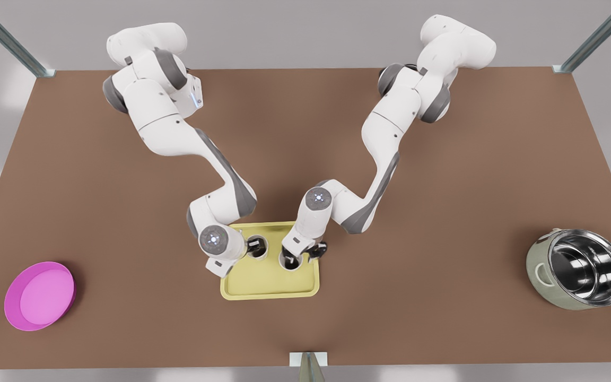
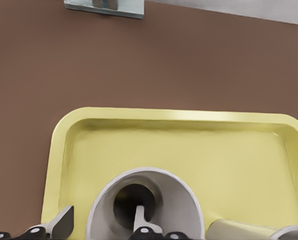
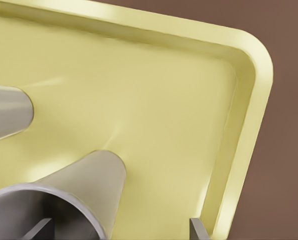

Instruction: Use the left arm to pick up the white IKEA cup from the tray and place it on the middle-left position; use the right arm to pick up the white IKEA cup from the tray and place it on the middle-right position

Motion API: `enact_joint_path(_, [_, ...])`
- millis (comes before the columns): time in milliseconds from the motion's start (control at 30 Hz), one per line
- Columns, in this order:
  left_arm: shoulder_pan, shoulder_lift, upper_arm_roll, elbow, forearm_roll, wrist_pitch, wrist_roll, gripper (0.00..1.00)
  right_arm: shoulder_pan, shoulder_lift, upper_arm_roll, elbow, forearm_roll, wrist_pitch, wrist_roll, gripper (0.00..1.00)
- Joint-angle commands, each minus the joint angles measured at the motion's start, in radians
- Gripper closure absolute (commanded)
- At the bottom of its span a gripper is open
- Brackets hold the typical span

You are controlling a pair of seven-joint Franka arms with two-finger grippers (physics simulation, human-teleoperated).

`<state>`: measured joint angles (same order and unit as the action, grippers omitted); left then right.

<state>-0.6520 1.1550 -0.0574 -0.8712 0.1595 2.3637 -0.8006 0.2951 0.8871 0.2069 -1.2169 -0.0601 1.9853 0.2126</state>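
Cups (image 1: 258, 248) and (image 1: 290, 260) both stand on the tray (image 1: 268, 284), unplaced; left gripper (image 1: 253, 246) and right gripper (image 1: 300, 253) each straddle a rim, fingers apart.

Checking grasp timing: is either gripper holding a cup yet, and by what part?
Each gripper's fingers straddle a cup's rim, one inside: left gripper, right gripper. Closure cannot be told.

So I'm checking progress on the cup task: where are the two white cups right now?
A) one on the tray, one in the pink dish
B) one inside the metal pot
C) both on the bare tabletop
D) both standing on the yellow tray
D: both white cups stand upright on the yellow tray, the left gripper and right gripper each straddling a cup wall.
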Motion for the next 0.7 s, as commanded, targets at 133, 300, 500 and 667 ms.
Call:
enact_joint_path(133, [0.0,-0.012,-0.004,0.005,-0.011,0.005,-0.075,0.75,0.001,-0.001,0.0,0.002,0.005,-0.005,0.016,0.45])
enact_joint_path(300, [0.006,-0.063,-0.005,0.003,-0.012,-0.121,-0.069,0.85,0.001,-0.001,-0.001,0.002,0.009,-0.006,0.019,0.75])
enact_joint_path(500, [0.213,-0.632,-0.015,-0.862,-0.051,0.215,0.159,0.84,-0.005,-0.031,-0.009,0.019,0.006,-0.111,0.016,0.89])
enact_joint_path(667, [0.459,-0.725,-0.013,-1.068,-0.284,0.292,0.816,0.83,-0.062,-0.152,-0.008,0.02,0.006,-0.252,-0.044,0.91])
